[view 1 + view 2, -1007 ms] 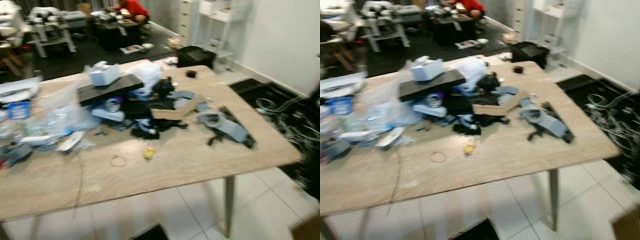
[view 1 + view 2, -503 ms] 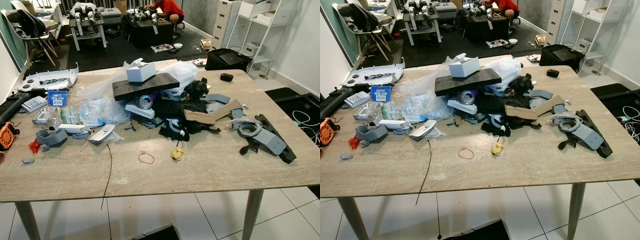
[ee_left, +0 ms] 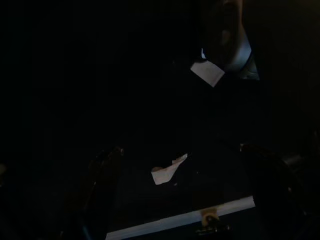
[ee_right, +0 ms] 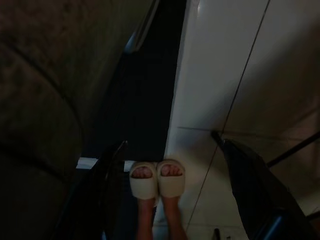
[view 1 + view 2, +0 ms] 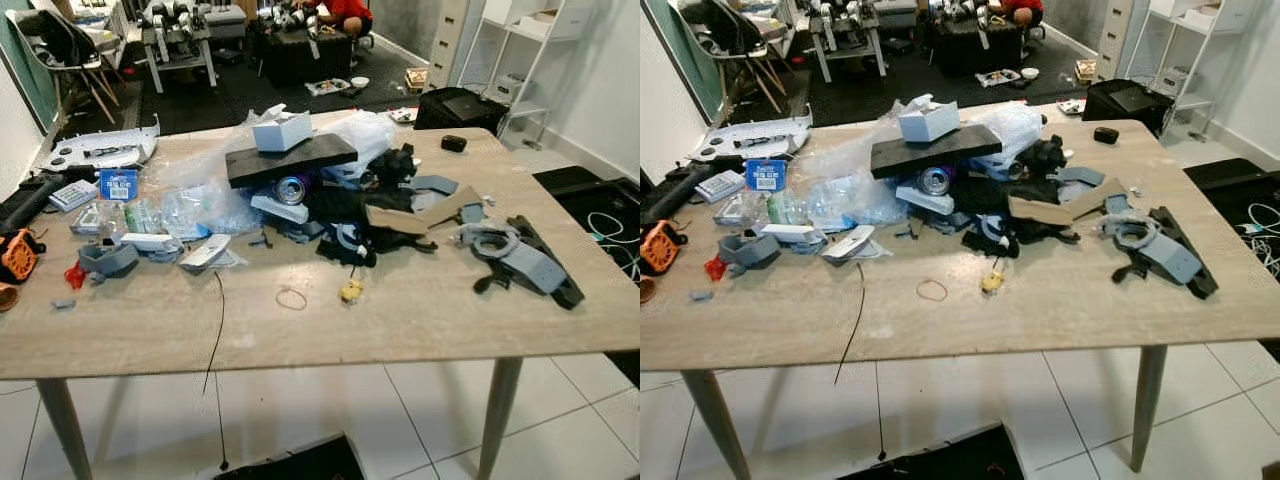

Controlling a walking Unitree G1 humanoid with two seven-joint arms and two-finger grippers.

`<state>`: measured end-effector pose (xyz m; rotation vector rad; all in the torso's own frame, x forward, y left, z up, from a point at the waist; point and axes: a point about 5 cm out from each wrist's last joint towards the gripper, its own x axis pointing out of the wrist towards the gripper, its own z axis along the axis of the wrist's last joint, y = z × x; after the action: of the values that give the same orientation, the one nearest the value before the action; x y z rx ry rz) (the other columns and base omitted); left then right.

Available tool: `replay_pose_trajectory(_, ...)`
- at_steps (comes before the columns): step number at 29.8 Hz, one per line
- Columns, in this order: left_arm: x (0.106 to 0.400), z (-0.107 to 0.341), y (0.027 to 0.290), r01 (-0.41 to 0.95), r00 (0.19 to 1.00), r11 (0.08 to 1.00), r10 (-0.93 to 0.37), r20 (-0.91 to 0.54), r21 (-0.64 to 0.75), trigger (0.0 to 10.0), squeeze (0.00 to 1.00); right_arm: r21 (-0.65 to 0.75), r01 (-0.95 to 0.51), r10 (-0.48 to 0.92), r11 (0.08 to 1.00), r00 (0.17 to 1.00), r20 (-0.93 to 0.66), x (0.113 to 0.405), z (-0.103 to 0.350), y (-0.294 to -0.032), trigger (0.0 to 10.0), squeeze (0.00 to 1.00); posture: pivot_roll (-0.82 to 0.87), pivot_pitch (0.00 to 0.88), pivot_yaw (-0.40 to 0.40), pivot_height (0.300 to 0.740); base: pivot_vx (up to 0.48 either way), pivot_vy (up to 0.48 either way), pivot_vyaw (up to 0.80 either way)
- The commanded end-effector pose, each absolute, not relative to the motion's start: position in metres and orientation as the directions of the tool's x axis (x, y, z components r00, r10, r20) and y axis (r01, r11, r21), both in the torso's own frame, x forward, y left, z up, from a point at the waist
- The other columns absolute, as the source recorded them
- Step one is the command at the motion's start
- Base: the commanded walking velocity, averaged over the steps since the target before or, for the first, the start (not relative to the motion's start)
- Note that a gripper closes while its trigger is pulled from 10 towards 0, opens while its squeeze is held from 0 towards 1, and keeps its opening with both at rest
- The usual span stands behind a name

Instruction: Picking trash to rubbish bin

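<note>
We face a long pale wood-grain table (image 5: 1060, 320) heaped with clutter, and we judge we are at the approach step, with nothing picked yet. Toward the far edge sits the largest heap: crumpled clear plastic wrapping (image 5: 845, 190), a flat black slab (image 5: 935, 150) with a small white open box (image 5: 928, 121) on top, and a dented silver drink can (image 5: 934, 181) lying beneath the slab. Near the right edge lie grey and black moulded plastic parts (image 5: 1155, 250). Towards the near edge lie a thin rubber-band loop (image 5: 932, 290) and a small yellow scrap (image 5: 991, 282), just apart. A black bag (image 5: 940, 462) lies on the floor below the near edge, possibly the bin.

Both arms hang low. Our left pincer (image 3: 170, 190) and right pincer (image 4: 170, 185) are both spread, grasping nothing; the right wrist view shows a person's slippered feet (image 4: 157, 182). Next we must raise an arm towards one loose piece.
</note>
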<state>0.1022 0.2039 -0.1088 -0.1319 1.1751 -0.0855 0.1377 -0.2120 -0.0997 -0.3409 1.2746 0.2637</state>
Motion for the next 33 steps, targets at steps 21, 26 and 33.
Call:
replay_pose_trajectory(21, 0.097, -0.111, 0.199, 0.011, 0.346, 0.988, -0.150, -0.926, -0.156, 10.0, 0.00, -0.056, -0.380, 0.045, 0.923, 0.252, -0.967, 0.129, -0.104, -0.202, 10.0, 0.00, -0.08, 0.193, 0.038, 0.740, -0.284, 0.000, 0.00)
replay_pose_trajectory(26, 0.096, -0.111, 0.199, 0.015, 0.348, 0.988, -0.149, -0.926, -0.153, 10.0, 0.00, -0.052, -0.380, 0.050, 0.923, 0.254, -0.966, 0.129, -0.104, -0.202, 10.0, 0.00, -0.08, 0.193, 0.038, 0.740, 0.000, 0.000, 0.59)
replay_pose_trajectory(33, 0.098, -0.110, 0.201, 0.028, 0.353, 0.988, -0.151, -0.923, -0.151, 10.0, 0.00, -0.049, -0.383, 0.053, 0.922, 0.253, -0.966, 0.130, -0.104, -0.202, 10.0, 0.00, -0.08, 0.194, 0.034, 0.740, 0.000, 0.000, 0.73)
